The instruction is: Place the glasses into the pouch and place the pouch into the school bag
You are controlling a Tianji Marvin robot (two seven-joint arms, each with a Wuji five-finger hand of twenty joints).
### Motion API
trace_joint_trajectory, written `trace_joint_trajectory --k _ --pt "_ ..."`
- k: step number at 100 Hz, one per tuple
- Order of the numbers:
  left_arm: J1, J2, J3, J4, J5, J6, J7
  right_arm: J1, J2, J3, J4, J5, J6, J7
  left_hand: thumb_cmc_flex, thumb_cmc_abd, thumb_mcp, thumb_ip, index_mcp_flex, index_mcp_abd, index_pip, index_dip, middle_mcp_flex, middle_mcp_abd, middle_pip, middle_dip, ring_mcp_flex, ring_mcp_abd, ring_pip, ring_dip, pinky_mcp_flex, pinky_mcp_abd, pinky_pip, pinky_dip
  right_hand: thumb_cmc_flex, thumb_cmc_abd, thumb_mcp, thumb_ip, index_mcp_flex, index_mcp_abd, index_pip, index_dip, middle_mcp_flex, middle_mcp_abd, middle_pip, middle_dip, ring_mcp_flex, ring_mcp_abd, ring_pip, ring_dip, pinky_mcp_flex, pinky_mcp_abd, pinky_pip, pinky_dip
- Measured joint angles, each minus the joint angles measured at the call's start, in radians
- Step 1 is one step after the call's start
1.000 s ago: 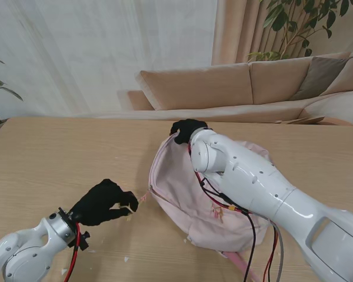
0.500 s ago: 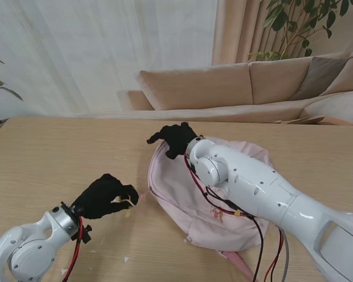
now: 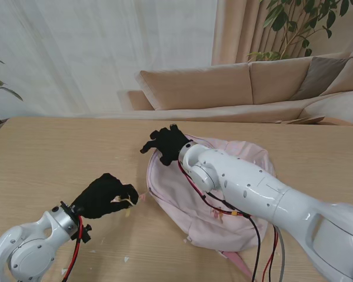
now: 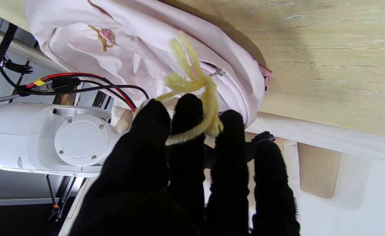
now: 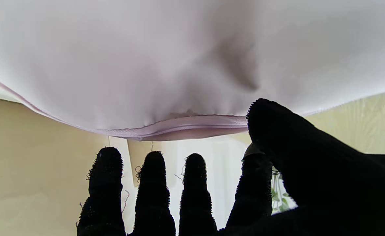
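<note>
Beside the school bag (image 3: 191, 202), left robot hand (image 3: 104, 197) pinches its yellow cord (image 4: 192, 88).

One pink school bag (image 3: 206, 200) on one wooden table (image 3: 59, 153). One yellow cord (image 4: 195, 88), knotted. Two black-gloved hands: left hand (image 3: 104, 197), right hand (image 3: 165, 144). Two white arms. One beige sofa (image 3: 241, 85) behind, two plants at the edges.

The left hand (image 3: 106, 197) is only partly closed. The right hand (image 3: 165, 144) has its fingers spread wide
</note>
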Motion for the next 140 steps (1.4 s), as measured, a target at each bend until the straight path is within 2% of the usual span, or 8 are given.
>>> trace_joint_trajectory --k 18,44,55,74,84,95,113,140 --pt "-0.001 0.0 0.0 0.0 -0.001 -0.003 -0.001 0.014 -0.015 -0.028 0.02 0.002 -0.035 -0.009 0.0 0.0 0.0 0.0 0.0 0.0 0.0 0.0 0.0 0.0 0.0 0.0 0.0 0.0 0.0 0.0 0.0 0.0 0.0 0.0 0.002 0.0 -0.004 0.0 0.004 -0.001 -0.004 0.0 0.0 0.0 -0.013 -0.008 -0.005 0.0 -0.002 -0.003 -0.011 0.0 -0.012 0.0" --pt "-0.002 0.0 0.0 -0.001 -0.005 -0.006 -0.001 0.059 -0.039 -0.108 0.057 -0.007 -0.056 0.045 0.0 0.0 0.0 0.0 0.0 0.0 0.0 0.0 0.0 0.0 0.0 0.0 0.0 0.0 0.0 0.0 0.0 0.0 0.0 0.0 0.088 0.068 0.021 -0.001 0.25 -0.027 0.161 0.056 0.0 -0.011 0.014 0.0 -0.015 -0.02 -0.004 -0.012 -0.021 -0.003 -0.034 0.0" --pt "-0.002 0.0 -0.001 -0.001 -0.005 -0.009 -0.001 0.063 -0.045 -0.11 0.07 -0.004 -0.066 0.049 0.0 0.0 0.0 0.0 0.0 0.0 0.0 0.0 0.0 0.0 0.0 0.0 0.0 0.0 0.0 0.0 0.0 0.0 0.0 0.0 0.087 0.07 -0.087 -0.09 0.327 -0.079 0.385 0.042 0.065 -0.037 0.016 0.006 -0.014 -0.02 -0.002 -0.013 -0.021 0.0 -0.035 0.0" --pt "0.0 0.0 -0.003 -0.002 -0.005 -0.009 -0.001 0.056 -0.044 -0.076 0.071 0.016 -0.071 0.042 0.0 0.0 0.0 0.0 0.0 0.0 0.0 0.0 0.0 0.0 0.0 0.0 0.0 0.0 0.0 0.0 0.0 0.0 0.0 0.0 0.084 0.163 -0.173 -0.09 0.344 -0.078 0.439 0.298 0.299 -0.088 -0.015 0.016 0.111 -0.021 0.008 -0.013 0.018 -0.007 -0.036 -0.012" --pt "0.001 0.0 -0.005 -0.003 -0.004 -0.009 -0.001 0.044 -0.042 -0.039 0.066 0.063 -0.061 0.05 0.0 0.0 0.0 0.0 0.0 0.0 0.0 0.0 0.0 0.0 0.0 0.0 0.0 0.0 0.0 0.0 0.0 0.0 0.0 0.0 0.083 0.2 -0.184 -0.086 0.292 -0.023 0.438 0.392 0.53 -0.077 -0.01 0.081 0.268 -0.02 0.047 -0.005 0.081 -0.003 0.022 -0.013" --pt "0.006 0.0 -0.01 -0.005 -0.001 -0.014 0.0 0.025 -0.046 0.01 0.063 0.135 -0.025 0.049 0.0 0.0 0.0 0.0 0.0 0.0 0.0 0.0 0.0 0.0 0.0 0.0 0.0 0.0 0.0 0.0 0.0 0.0 0.0 0.0 0.104 0.201 -0.2 -0.086 0.28 0.048 0.474 0.405 0.668 -0.055 0.141 0.212 0.421 -0.025 0.164 0.07 0.167 0.013 0.113 -0.001" --pt "0.016 0.0 -0.017 -0.007 0.001 -0.018 0.002 -0.013 -0.07 0.095 0.064 0.232 0.096 0.013 0.0 0.0 0.006 0.0 0.0 0.0 0.0 -0.002 0.0 0.0 0.0 0.0 0.0 0.0 0.0 0.0 0.0 0.0 0.0 0.0 0.138 0.179 -0.2 -0.102 0.281 0.197 0.572 0.355 0.691 -0.002 0.307 0.28 0.482 -0.022 0.337 0.156 0.239 0.027 0.231 0.02" --pt "0.026 0.0 -0.008 -0.007 -0.009 -0.022 -0.004 -0.013 -0.083 0.131 0.049 0.284 0.27 0.051 0.004 0.0 0.016 0.0 -0.002 0.0 -0.026 -0.005 0.0 -0.002 -0.015 0.0 0.0 0.0 0.0 0.0 0.0 0.0 0.0 0.0 0.148 0.138 -0.2 -0.123 0.3 0.266 0.609 0.331 0.726 0.021 0.327 0.29 0.504 -0.021 0.411 0.17 0.26 0.034 0.284 0.038"
